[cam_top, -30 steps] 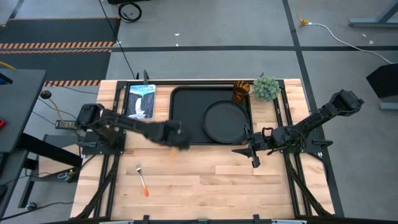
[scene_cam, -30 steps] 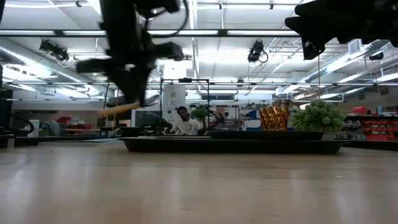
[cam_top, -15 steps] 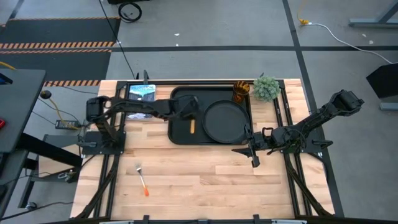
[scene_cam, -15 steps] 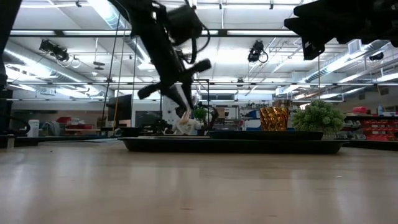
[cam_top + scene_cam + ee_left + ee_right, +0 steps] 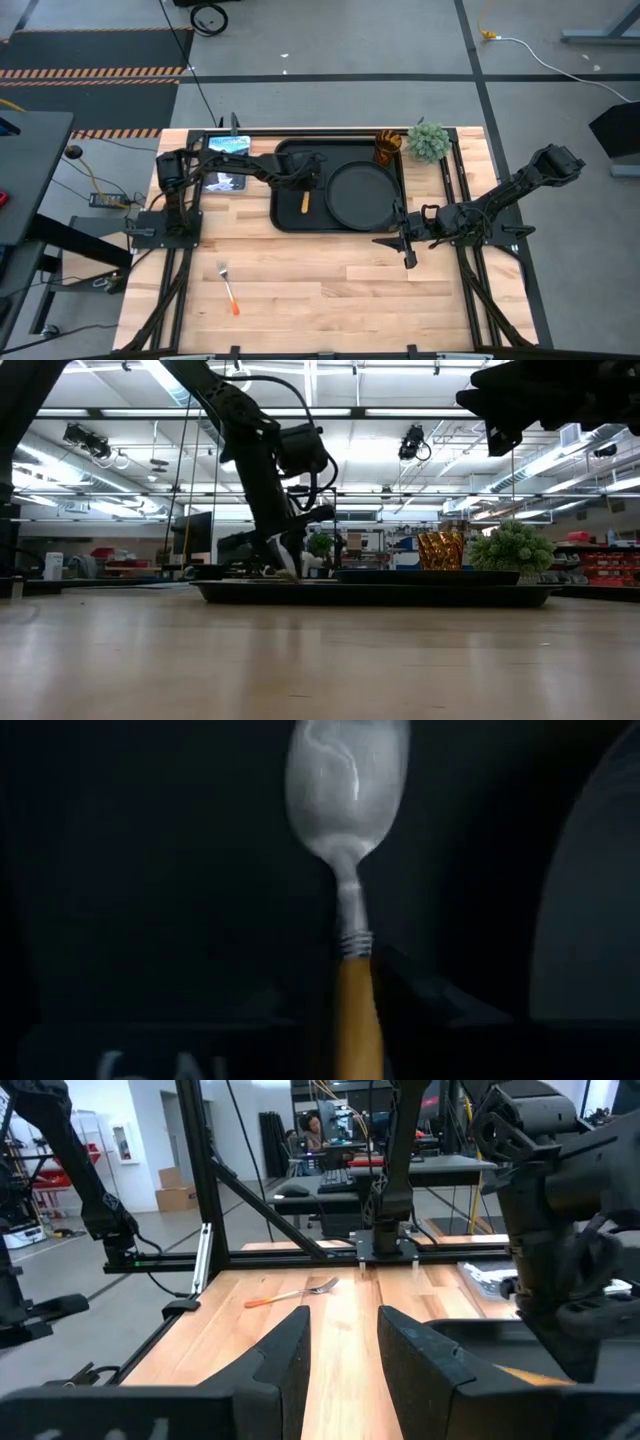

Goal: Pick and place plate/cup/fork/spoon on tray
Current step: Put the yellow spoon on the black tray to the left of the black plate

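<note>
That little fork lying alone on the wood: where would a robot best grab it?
Probably by the orange handle, coming straight down from above. The fork lies flat on the bare table, tines toward the tray, nothing beside it. The handle is the thicker, longer part, so a tool closing across its width should get the surest hold.

The left arm reaches from its base at nine o'clock toward the table's centre, its forearm angled down steeply in the low view. The left gripper [image 5: 307,177] hangs low at about eleven o'clock, fingers opening around a handle (seen rising between them in its wrist view). The right arm waits at three o'clock, elbow folded back, the right gripper [image 5: 405,243] pointing inward with its fingers [image 5: 285,1352] spread apart.
</note>
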